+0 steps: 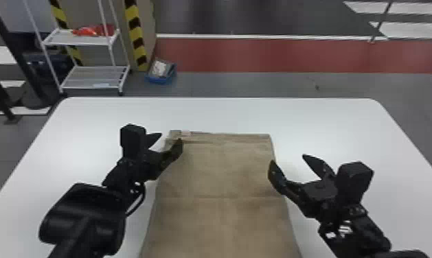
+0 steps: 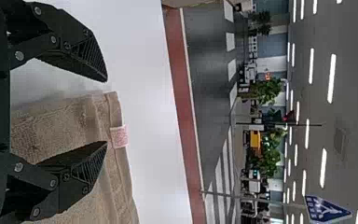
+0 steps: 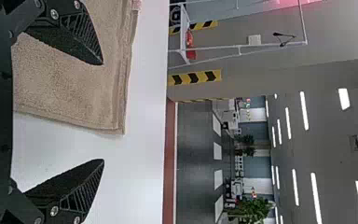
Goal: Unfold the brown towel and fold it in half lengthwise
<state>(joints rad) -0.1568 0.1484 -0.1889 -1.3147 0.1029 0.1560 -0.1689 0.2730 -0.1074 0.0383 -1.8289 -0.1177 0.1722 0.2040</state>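
Observation:
The brown towel (image 1: 222, 178) lies flat on the white table as a long strip running away from me, its far edge slightly layered at the left corner. My left gripper (image 1: 172, 140) is open over the towel's far left corner, one finger on either side of its left edge. In the left wrist view, the towel (image 2: 56, 126) with its pale tag lies beyond my open left gripper (image 2: 106, 111). My right gripper (image 1: 288, 160) stands open by the right edge. In the right wrist view, the towel's corner (image 3: 74, 84) shows past my open right gripper (image 3: 103, 112).
The white table (image 1: 225, 113) extends past the towel on both sides and beyond its far edge. Behind it on the floor stand a white wire shelf (image 1: 94, 77) and a blue bin (image 1: 160, 72), away from the arms.

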